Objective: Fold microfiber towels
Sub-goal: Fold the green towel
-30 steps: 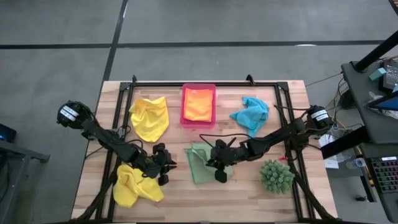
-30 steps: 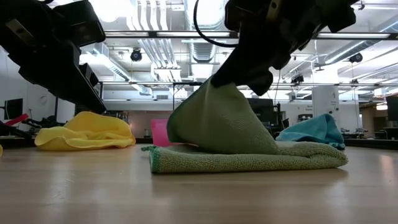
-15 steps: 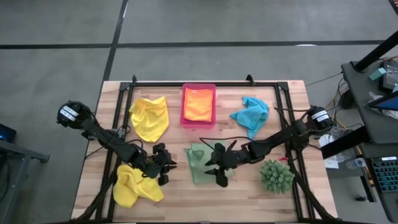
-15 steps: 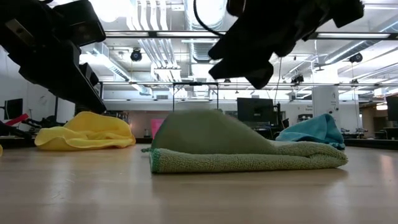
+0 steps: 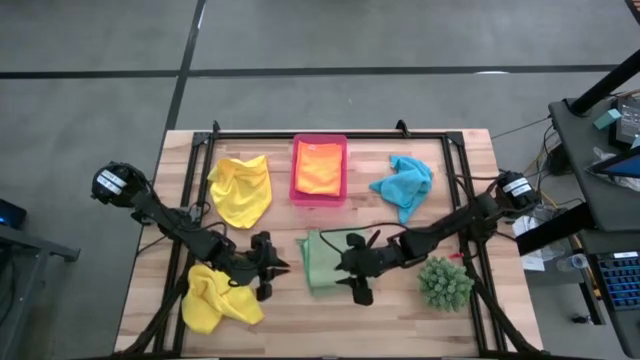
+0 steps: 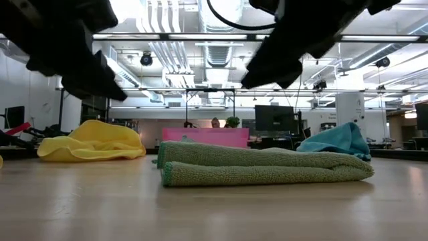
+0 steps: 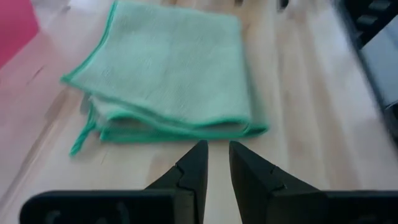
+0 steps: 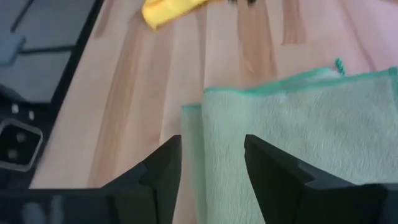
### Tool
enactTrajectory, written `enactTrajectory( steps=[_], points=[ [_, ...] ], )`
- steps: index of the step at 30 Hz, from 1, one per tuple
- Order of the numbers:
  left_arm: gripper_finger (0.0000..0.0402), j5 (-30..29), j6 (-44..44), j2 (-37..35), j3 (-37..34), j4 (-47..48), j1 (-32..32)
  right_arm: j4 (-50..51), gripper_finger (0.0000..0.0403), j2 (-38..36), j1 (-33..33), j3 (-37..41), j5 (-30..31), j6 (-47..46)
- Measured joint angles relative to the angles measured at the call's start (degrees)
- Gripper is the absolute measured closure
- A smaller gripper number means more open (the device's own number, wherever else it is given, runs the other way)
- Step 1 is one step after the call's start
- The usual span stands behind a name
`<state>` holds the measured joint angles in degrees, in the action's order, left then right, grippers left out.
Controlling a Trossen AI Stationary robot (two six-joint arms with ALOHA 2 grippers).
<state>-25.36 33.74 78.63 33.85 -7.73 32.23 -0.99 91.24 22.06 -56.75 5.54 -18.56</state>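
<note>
The light green towel (image 5: 315, 262) lies folded flat on the table's middle front, and it also shows in the low view (image 6: 261, 164). My right gripper (image 5: 345, 272) hovers open above the towel's right part (image 8: 298, 137), touching nothing. My left gripper (image 5: 270, 267) stands just left of the towel (image 7: 168, 74), its fingers a narrow gap apart and empty. Two yellow towels lie crumpled, one at the left (image 5: 241, 188) and one at the front left (image 5: 215, 298). The turquoise towel (image 5: 403, 185) lies crumpled at the back right. The orange towel (image 5: 319, 168) lies folded in the pink tray (image 5: 296, 190).
A spiky green plant (image 5: 444, 283) stands at the front right, close to my right arm. A dark metal frame (image 5: 330, 134) runs along the table's edges. Bare wood shows in front of the green towel (image 5: 330, 320).
My right gripper has let go of the green towel's raised part and gone up. That part has dropped flat onto the layer below, so the towel now lies folded. My left gripper has moved a little toward the green towel.
</note>
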Motion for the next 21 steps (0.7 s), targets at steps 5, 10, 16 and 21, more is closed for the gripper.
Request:
enactTrajectory(
  steps=[5,10,16,21],
  points=[
    [0.035,0.2,-0.1,0.6,0.0,-3.2,0.0,4.3,0.0263,-0.1,1.8,0.0,0.5,1.2],
    [0.035,1.0,-0.1,5.0,1.9,-5.4,0.0,9.1,0.0281,-0.3,3.8,0.0,0.5,1.4],
    [0.035,4.1,0.0,13.2,7.6,-4.6,0.0,15.8,0.0297,-1.9,6.1,0.0,2.9,2.1],
    [0.0343,4.3,-0.9,17.1,13.1,2.0,0.0,21.7,0.0302,-3.3,7.9,0.4,5.6,1.8]
  ],
)
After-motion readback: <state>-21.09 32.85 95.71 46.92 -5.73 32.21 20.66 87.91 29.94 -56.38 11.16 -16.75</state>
